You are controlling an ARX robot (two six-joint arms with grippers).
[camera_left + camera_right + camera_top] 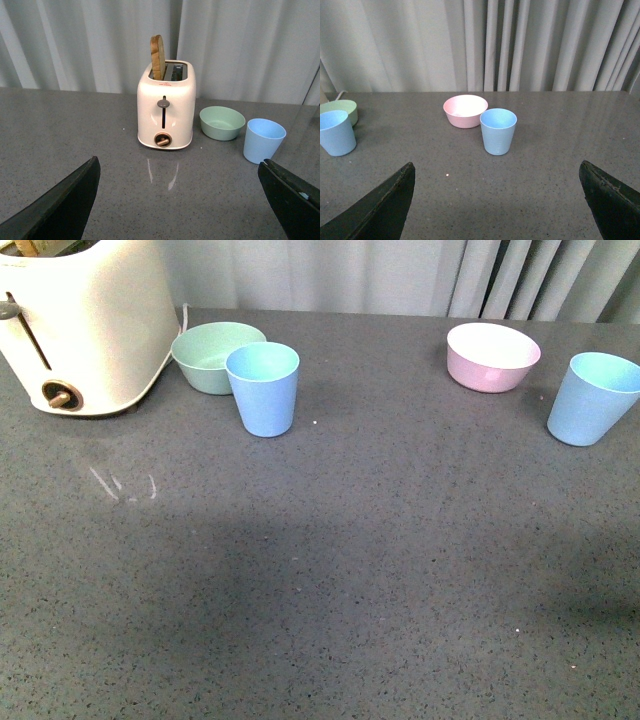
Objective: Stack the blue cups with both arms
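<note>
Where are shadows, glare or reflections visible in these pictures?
Front view: a broad soft shadow darkens the near table, with small bright glints beside the toaster. Left wrist view: the toaster reflects faintly on the table. Right wrist view: the pink bowl looks washed out inside.

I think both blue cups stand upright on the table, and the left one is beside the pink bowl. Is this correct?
Not quite. The left blue cup is beside the mint-green bowl, as the front view shows. The pink bowl is beside the right blue cup. Both cups do stand upright on the table.
</note>
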